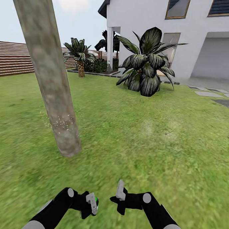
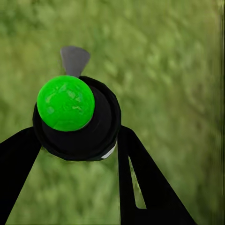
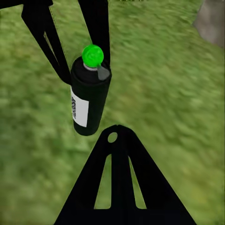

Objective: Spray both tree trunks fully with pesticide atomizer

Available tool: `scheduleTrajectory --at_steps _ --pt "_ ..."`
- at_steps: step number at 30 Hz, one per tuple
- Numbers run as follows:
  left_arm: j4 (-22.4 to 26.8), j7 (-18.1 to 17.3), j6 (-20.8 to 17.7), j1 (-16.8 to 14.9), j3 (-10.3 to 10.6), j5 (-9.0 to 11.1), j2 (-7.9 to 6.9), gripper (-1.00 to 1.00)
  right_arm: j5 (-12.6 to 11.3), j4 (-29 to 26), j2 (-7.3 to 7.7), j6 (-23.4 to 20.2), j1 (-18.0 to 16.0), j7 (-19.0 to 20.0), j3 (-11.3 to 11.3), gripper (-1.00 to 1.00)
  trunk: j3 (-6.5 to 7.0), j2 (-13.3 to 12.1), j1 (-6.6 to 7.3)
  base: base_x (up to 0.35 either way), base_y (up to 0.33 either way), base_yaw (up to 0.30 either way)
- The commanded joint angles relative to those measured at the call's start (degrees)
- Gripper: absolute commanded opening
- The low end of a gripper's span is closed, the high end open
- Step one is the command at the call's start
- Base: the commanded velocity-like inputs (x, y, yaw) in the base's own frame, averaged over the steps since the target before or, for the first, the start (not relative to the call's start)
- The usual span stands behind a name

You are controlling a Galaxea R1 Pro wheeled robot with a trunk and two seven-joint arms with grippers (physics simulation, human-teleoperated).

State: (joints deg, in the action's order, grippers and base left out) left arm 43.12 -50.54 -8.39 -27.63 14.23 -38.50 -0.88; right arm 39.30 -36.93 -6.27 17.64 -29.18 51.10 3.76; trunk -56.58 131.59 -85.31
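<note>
Pesticide atomizer [image 3: 89, 96], a black can with a green cap and a white label, hangs upright well above the grass, gripped by the left gripper [image 1: 91, 203], whose jaws are closed against the can's two sides. From the head camera the can sits low and near, on the robot's side of the tree trunk [image 1: 49, 71]. That thick beige-grey trunk leans as it rises from the lawn [image 1: 144, 129], and a patch of tiny white pesticide [image 1: 62, 122] specks dots its lower part. The right gripper [image 1: 120, 194] hangs just beside the left one, apart from the can and holding nothing; how wide its jaws stand I cannot tell. Beyond the trunk stand a broad dark-leaved plant [image 1: 146, 64], a short palm [image 1: 78, 56], a slatted fence [image 1: 13, 58] and a white house [image 1: 165, 20].
</note>
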Motion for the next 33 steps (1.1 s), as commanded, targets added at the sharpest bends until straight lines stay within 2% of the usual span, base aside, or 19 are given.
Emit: scheduleTrajectory --at_steps 1,10,33 --pt "0.1 -0.2 -0.6 0.0 0.2 0.0 0.41 -1.0 0.5 -0.1 -0.33 0.3 0.0 0.0 -0.1 -1.0 -0.05 0.0 0.01 0.0 0.0 0.0" --pt "0.1 -0.2 -0.6 0.0 0.5 -0.2 2.55 -1.0 0.5 -0.1 -0.59 0.3 -0.1 0.1 -0.1 -1.0 -0.05 0.0 0.01 0.0 0.0 0.0" --pt "0.3 -0.2 -0.7 0.0 0.6 0.0 4.8 -1.0 0.6 -0.2 -0.59 0.3 0.0 0.0 -0.1 -1.0 -0.05 0.0 0.01 0.0 0.0 0.0"
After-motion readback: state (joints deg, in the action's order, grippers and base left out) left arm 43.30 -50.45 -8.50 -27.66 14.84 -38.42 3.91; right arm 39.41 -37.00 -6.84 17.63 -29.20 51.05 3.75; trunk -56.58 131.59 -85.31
